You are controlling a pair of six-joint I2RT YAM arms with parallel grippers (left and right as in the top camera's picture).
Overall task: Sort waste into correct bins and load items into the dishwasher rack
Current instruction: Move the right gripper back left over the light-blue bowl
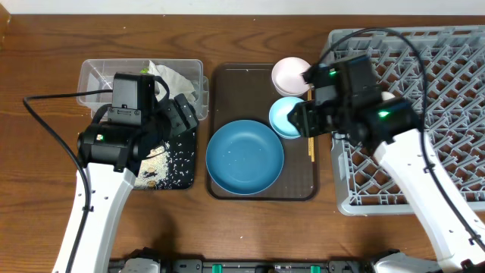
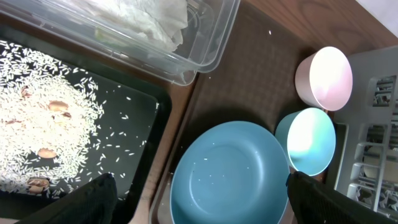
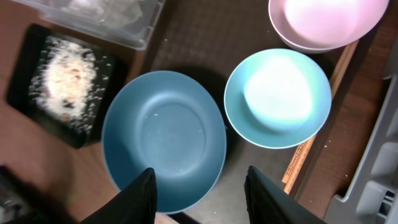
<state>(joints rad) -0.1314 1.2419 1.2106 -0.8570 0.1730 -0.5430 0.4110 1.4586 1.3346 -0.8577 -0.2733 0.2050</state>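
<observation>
Hovering the left gripper (image 2: 200, 180) over the spot where the black tray (image 2: 146, 143) meets the blue dish (image 1: 245, 157), fingers (image 2: 93, 202) spread wide apart, gripping nothing. Hanging the right gripper (image 3: 200, 174) above the light-blue bowl, fingers (image 3: 140, 196) also way apart and empty.

Seeing the rice (image 2: 43, 118) lying in the black tray on the left, mostly in one heap with a few brown bits mixed in, plus stray grains trailing off to the right. Spotting the napkin (image 2: 143, 18) stuffed in the clear tub (image 1: 95, 76), right up against the tray's far edge.

Finding the blue dish sitting in the near half of the brown tray (image 1: 242, 87), a few grains stuck on it. Noticing the light-blue bowl (image 1: 284, 117) just far-right of it, rims touching or nearly, can't tell which. Seeing the pink bowl (image 1: 290, 74) parked in the tray's far right corner, and the chopsticks (image 1: 310, 144) lying along its right edge, partly tucked under the light-blue bowl. Catching the grey rack (image 1: 455, 68) right beside the tray on the right.
</observation>
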